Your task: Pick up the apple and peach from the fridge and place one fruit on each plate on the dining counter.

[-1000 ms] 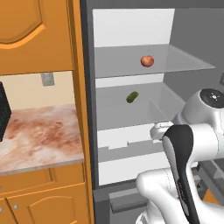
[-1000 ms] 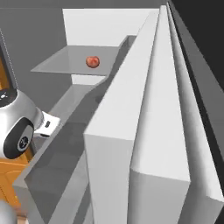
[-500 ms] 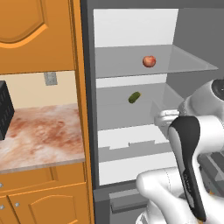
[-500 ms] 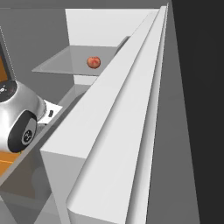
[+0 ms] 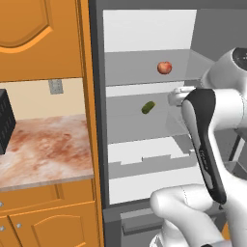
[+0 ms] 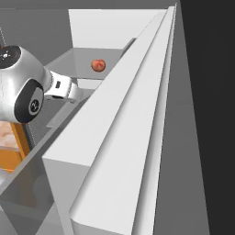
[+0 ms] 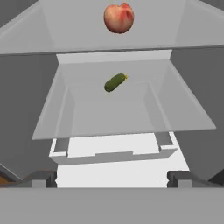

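A peach (image 7: pixel 119 18) is seen on the upper glass shelf (image 7: pixel 52 39) of the open fridge (image 5: pixel 149 29), lying ahead of and above the gripper (image 7: pixel 112 178), whose fingers are spread wide and hold nothing. A small green cucumber (image 7: pixel 115 82) lies on the shelf below, nearer the gripper's line (slanted, not wanted). The upper shelf's front edge is judged the obstacle to clear.

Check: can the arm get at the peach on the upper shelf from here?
Probably yes. The fridge stands open, the peach sits alone on its shelf, and the open gripper faces in with nothing between.
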### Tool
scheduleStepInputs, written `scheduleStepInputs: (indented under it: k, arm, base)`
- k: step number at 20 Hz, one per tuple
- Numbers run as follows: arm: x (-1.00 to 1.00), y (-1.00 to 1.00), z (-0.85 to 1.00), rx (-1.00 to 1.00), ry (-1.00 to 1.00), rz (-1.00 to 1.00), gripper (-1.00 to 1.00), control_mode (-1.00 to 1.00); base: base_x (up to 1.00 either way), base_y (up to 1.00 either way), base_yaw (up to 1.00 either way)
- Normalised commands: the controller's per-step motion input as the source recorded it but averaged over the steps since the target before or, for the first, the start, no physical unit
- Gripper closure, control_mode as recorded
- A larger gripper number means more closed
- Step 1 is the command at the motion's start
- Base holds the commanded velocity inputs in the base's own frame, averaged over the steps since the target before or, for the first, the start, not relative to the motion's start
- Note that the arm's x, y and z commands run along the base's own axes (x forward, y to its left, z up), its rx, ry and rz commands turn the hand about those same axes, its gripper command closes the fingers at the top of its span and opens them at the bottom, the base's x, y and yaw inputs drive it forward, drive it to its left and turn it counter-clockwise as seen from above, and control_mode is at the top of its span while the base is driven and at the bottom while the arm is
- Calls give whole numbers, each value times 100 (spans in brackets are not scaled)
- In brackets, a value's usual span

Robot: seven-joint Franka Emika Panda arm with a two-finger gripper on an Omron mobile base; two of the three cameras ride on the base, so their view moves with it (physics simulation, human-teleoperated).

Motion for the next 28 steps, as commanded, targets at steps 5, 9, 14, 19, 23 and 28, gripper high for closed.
scheduleStepInputs:
  k: [5,9,14,19,23,28]
  arm:
    - [58,-2,20,0,-1,-1,-100,-100]
    - [58,-16,16,0,-2,-2,-100,-100]
    - [59,-11,5,0,0,0,-100,-100]
    - [59,-3,0,0,0,0,-100,-100]
    - [59,-4,0,0,0,0,-100,-100]
    - [57,-5,-3,0,0,0,-100,-100]
  base:
    - [0,0,0]
    - [0,0,0]
    - [0,0,0]
    - [0,0,0]
    - [0,0,0]
    - [0,0,0]
